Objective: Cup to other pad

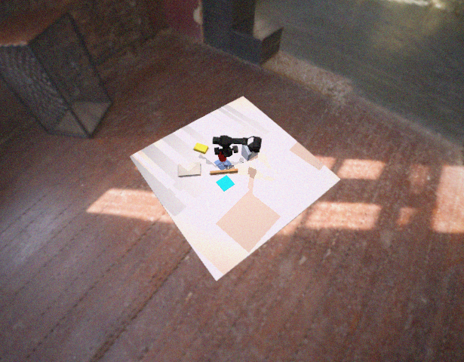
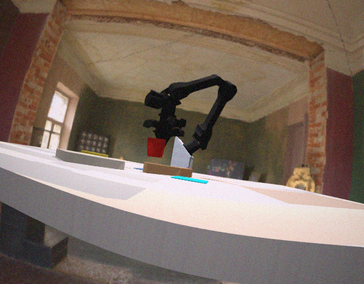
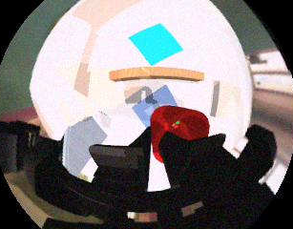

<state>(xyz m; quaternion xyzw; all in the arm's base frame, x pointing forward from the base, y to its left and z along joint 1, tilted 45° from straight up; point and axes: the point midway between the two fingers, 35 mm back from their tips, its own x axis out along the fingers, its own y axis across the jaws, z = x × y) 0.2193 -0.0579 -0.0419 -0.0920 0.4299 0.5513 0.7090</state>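
The red cup hangs above the table, roughly upright, with small green and orange marbles showing inside it in the wrist view. My gripper is shut on the cup's wall. The blue pad lies below the cup, partly hidden in the top view and the wrist view. The cyan pad lies flat on the other side of the wooden bar and bears nothing.
The low wooden bar stands between the two pads. A grey-blue wedge-shaped block stands beside the arm. A flat pale block and a yellow block lie to the left.
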